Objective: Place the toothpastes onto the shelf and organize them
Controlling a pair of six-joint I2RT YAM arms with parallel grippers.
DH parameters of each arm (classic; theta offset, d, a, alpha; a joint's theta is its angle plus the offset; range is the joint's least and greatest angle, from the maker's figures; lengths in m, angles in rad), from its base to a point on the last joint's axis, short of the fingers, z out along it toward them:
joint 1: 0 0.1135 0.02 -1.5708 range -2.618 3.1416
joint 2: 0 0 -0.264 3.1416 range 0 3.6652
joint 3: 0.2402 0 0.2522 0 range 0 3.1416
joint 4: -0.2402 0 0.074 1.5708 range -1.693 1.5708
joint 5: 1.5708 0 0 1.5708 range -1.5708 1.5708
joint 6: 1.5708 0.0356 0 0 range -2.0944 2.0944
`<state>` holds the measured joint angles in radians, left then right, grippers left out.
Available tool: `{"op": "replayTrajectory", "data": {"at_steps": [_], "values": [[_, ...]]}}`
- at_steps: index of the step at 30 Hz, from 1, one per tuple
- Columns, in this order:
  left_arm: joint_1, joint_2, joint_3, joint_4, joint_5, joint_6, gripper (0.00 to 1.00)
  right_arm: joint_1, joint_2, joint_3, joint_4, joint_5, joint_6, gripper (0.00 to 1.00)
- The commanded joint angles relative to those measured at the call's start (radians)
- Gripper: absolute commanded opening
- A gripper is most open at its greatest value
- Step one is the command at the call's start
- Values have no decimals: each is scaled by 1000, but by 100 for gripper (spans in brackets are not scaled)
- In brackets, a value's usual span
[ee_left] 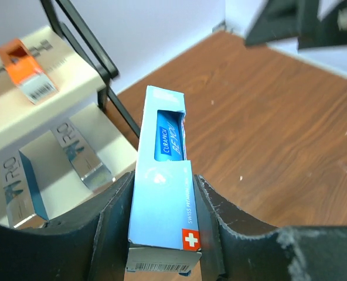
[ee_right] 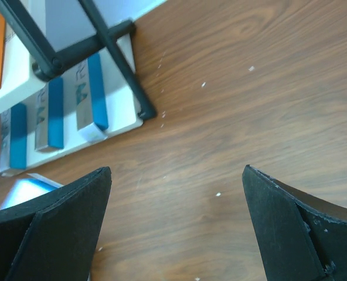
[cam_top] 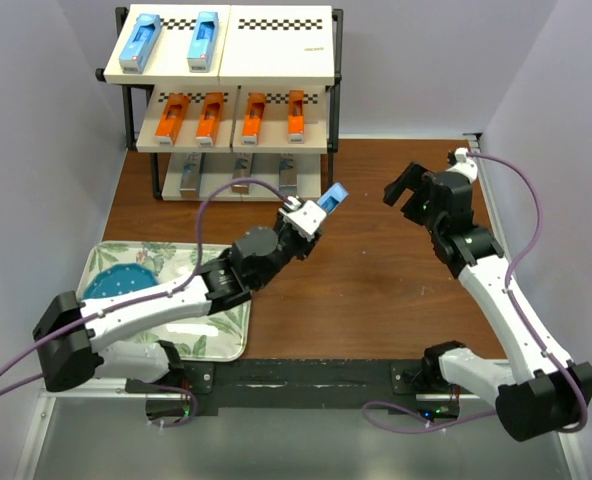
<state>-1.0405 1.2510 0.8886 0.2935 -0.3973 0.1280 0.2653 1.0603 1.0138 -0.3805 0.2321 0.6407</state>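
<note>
My left gripper [cam_top: 311,212] is shut on a light blue toothpaste box [cam_top: 332,196], held over the wood just in front of the shelf [cam_top: 276,40]. In the left wrist view the box [ee_left: 165,175] sits lengthwise between the fingers [ee_left: 112,216], its free end up the picture over bare wood, with the shelf to the left. Two light blue toothpastes [cam_top: 141,42] lie on the top tier's left half, several orange ones [cam_top: 211,115] on the middle tier, and three metallic dark blue ones [cam_top: 241,172] on the bottom tier. My right gripper [cam_top: 408,195] hangs open and empty to the right; only bare wood shows in its [ee_right: 176,171] gap.
A leaf-patterned tray [cam_top: 216,330] with a round blue plate [cam_top: 121,282] lies at the near left, under the left arm. Pale walls close in both sides. The shelf's black leg [ee_right: 123,70] and metallic boxes [ee_right: 94,93] lie beyond the right gripper.
</note>
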Motion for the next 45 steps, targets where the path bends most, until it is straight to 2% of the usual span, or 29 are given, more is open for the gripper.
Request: {"op": "replayTrajectory", "data": {"at_steps": [1,7,15,19,27,35,45], "values": [[40,-84,110,-19,66,-99,19,-5,-78,-29,55,118,-67,98],[109,-116,280,-68,98,-114,19,-6,-126,-60,34,165,-105,98],[203,-41,548,-57,106,-120,19,-8,-163,-78,17,170,-137,98],[250,85,689,-91,46,-120,21,-8,-177,-83,-9,158,-145,98],[393,321,1039,-227,23,-269,22,-8,-243,-100,-40,153,-183,98],[477,459,1167,-270,-31,-324,22,-8,-278,-116,-57,174,-236,98],[510,553,1239,-287,-44,-340,25,-9,-269,-127,-38,177,-299,98]]}}
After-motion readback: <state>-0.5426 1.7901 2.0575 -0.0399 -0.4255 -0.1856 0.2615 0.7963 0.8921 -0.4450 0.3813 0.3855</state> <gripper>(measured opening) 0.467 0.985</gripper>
